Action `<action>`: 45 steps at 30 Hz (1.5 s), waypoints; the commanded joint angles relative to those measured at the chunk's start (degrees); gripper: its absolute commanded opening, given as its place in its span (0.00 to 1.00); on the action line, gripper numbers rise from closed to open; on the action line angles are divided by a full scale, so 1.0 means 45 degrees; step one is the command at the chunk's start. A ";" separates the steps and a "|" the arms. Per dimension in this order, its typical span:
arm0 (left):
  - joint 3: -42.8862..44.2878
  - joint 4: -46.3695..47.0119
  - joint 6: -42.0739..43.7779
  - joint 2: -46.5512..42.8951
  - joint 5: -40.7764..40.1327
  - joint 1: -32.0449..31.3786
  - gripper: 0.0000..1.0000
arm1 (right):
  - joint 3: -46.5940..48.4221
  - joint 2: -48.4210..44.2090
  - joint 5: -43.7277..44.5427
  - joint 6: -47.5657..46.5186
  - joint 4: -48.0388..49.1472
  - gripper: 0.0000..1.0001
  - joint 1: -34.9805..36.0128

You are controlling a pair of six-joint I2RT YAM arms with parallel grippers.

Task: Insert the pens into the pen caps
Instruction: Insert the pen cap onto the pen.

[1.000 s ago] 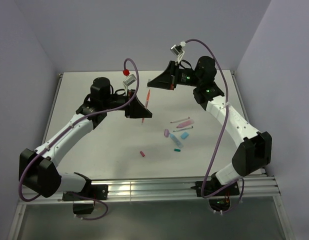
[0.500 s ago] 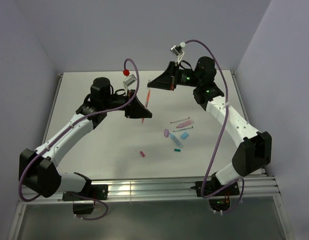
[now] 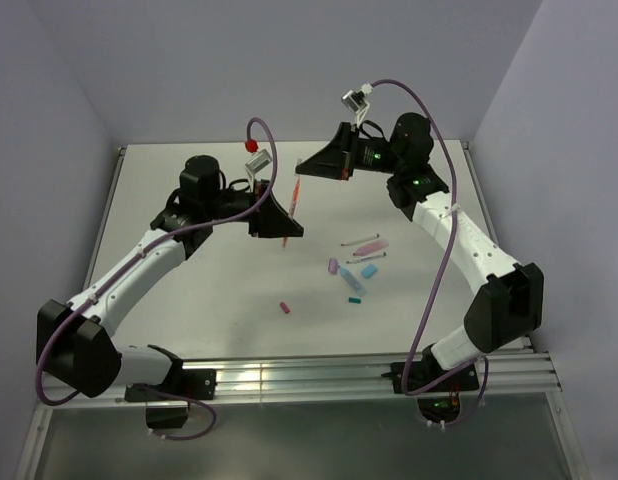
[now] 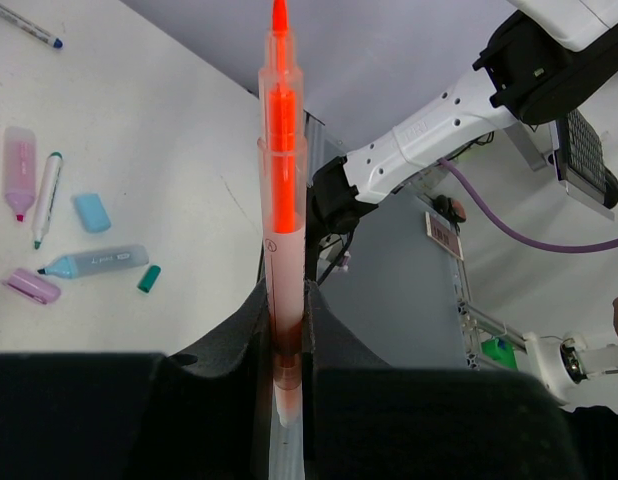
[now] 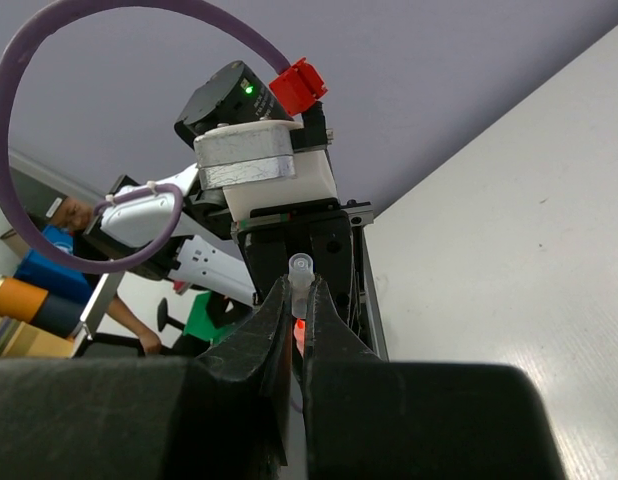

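Observation:
My left gripper (image 4: 286,320) is shut on the lower barrel of an orange-red pen (image 4: 282,200), held in the air with its tip pointing up. In the top view this pen (image 3: 291,208) rises from the left gripper (image 3: 284,228) towards my right gripper (image 3: 303,170). The right gripper (image 5: 302,295) is shut on a clear pen cap (image 5: 302,272). An orange glow of the pen's tip shows between the right fingers just below the cap. Whether the tip is inside the cap I cannot tell.
On the table right of centre lie a pink pen (image 3: 367,245), a thin pen (image 3: 367,259), a blue-grey pen (image 3: 349,281), a lilac cap (image 3: 332,267), a light blue cap (image 3: 369,270) and a teal cap (image 3: 355,299). A small red cap (image 3: 285,307) lies nearer the front.

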 commanded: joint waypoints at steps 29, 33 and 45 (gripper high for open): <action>-0.0343 0.0244 0.0132 -0.0450 -0.0001 0.0205 0.00 | -0.0467 -0.0878 -0.0446 0.0088 0.0585 0.00 -0.0138; -0.0382 0.0419 -0.0004 -0.0450 0.0018 0.0185 0.00 | -0.0291 -0.0819 -0.0426 0.0089 0.0566 0.00 -0.0099; -0.0538 0.0907 -0.0414 -0.0431 0.0135 0.0185 0.00 | -0.0448 -0.0741 0.0023 -0.0126 0.0488 0.00 0.0018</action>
